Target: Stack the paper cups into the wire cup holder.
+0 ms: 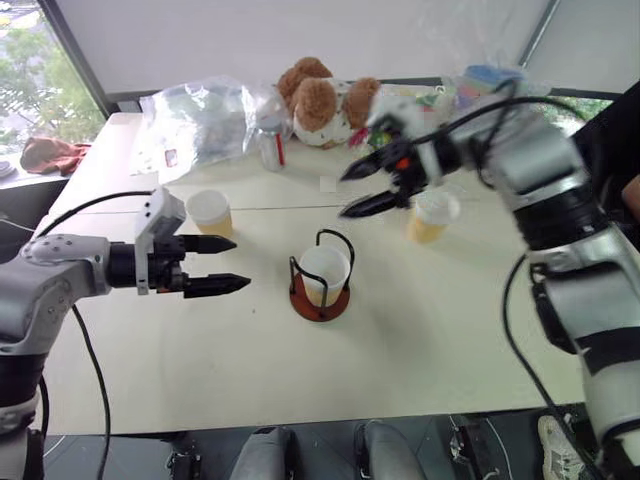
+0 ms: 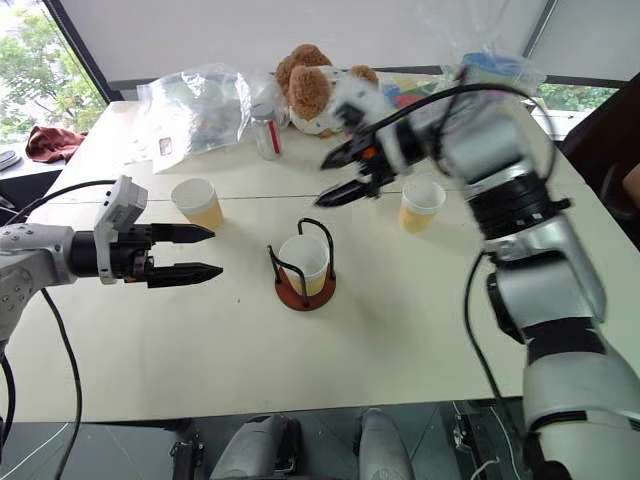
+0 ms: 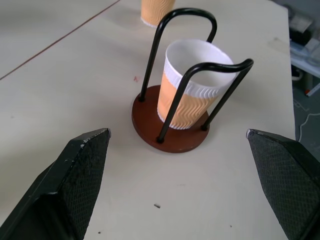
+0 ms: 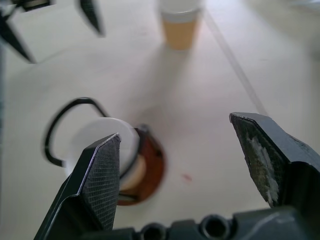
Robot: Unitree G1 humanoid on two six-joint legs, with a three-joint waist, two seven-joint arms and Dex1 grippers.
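At the far left of the head view, a reddish cloth (image 1: 52, 153) is seen beyond the table (image 1: 400, 350), its shape hard to make out. The left gripper (image 1: 232, 265) is held at centre left, well above the tabletop, its two black fingers spread wide with nothing between them. Just above it in the frame, a paper cup (image 1: 210, 212) stands upright on the table; nothing can be made out inside it. In the upper left, a crumpled clear plastic bag (image 1: 205, 120) lies at the far edge, and its contents cannot be told. Beside it a small clear bottle (image 1: 272, 145) is partly covered by the bag.

In the centre, the wire cup holder (image 1: 321, 297) stands on its dark-red base, with one paper cup (image 1: 324, 274) seated upright inside the black wire loops; the cup's white inside appears empty. In the left wrist view the cup's lower edge rests on the base, and another cup is cut off by the frame's top edge.

A brown teddy bear (image 1: 320, 100) lies at upper centre. The right gripper (image 1: 362, 190) is blurred, up and to the right of the holder, its fingers parted and holding nothing. Right of it, a third paper cup (image 1: 433, 216) stands upright on the table, apart from the gripper. At upper right, a pastel object (image 1: 485, 78) under clear plastic is partly hidden by the right arm.
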